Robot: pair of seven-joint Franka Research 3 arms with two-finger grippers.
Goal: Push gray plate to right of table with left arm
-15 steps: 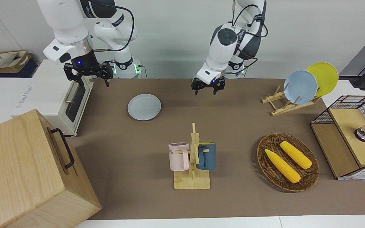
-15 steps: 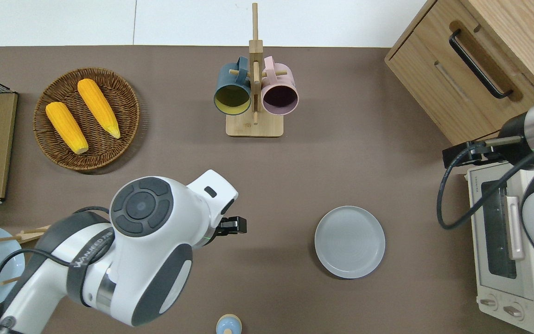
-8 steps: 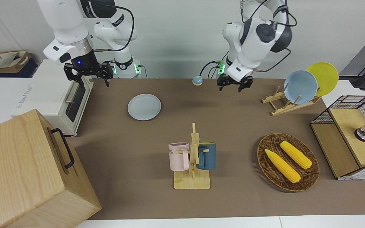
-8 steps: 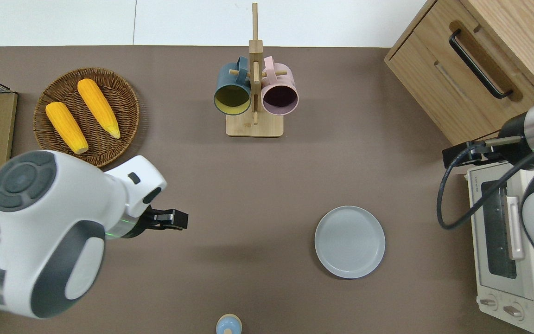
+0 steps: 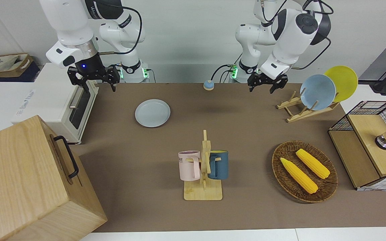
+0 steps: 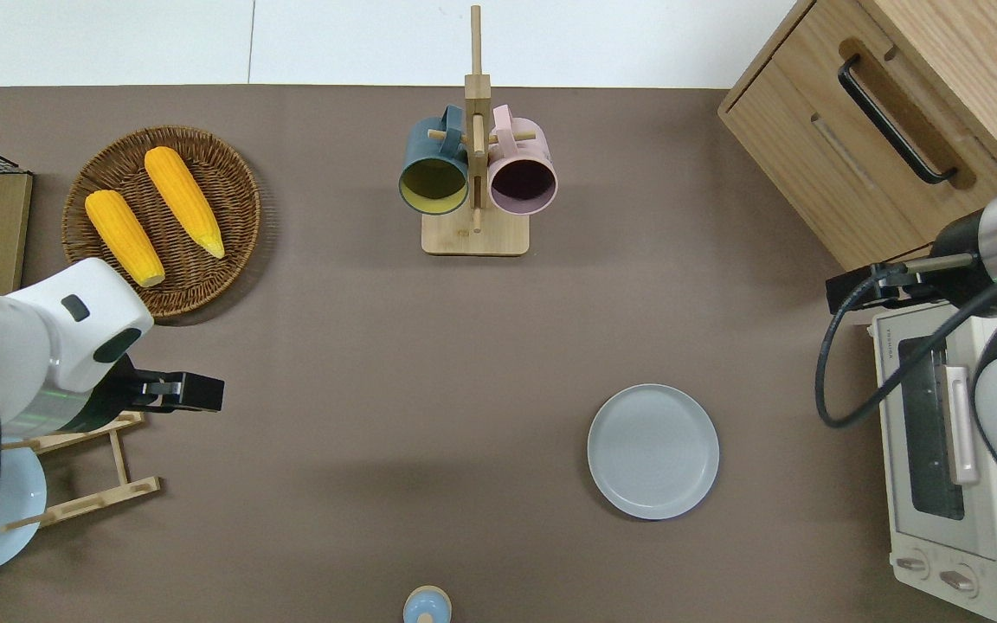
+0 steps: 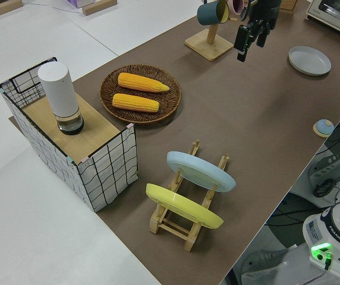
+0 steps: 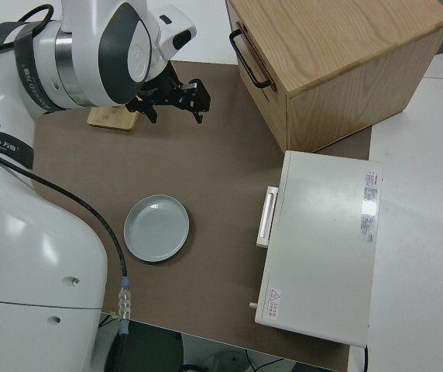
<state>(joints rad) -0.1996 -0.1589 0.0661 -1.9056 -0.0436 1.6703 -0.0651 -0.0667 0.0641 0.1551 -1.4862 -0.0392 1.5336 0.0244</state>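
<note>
**Left gripper up in the air, gray plate lying alone**

Nearest the robots, a small round blue-topped object [image 6: 426, 606] is cut off by the edge of the overhead view; the front view shows it whole at the counter [image 6: 377, 346] edge. The gray plate [image 6: 652, 451] lies flat on the counter a little farther out, toward the right arm's end, near the white toaster oven [image 6: 957, 467] but apart from it. Nothing touches it.

Toward the left arm's end, the overhead view hides most of the wooden dish rack [image 6: 92, 472] and the light-blue dish [image 6: 18, 510] under the left arm's body. The front view shows that dish and a yellow dish [image 5: 345, 82] standing in the rack.

The left gripper [image 6: 204, 392] hangs over bare counter just beside the rack, well apart from the plate. Its fingers are spread and hold nothing, as the front view shows best. The right arm is parked, the right gripper [image 5: 95, 83] spread wide and empty.

Farther out stand the mug stand [image 6: 474, 173] and a wicker basket [image 6: 230, 186] with two corn cobs [image 6: 152, 212]. The wooden cabinet [image 6: 888, 112] is cut off at the corner.
</note>
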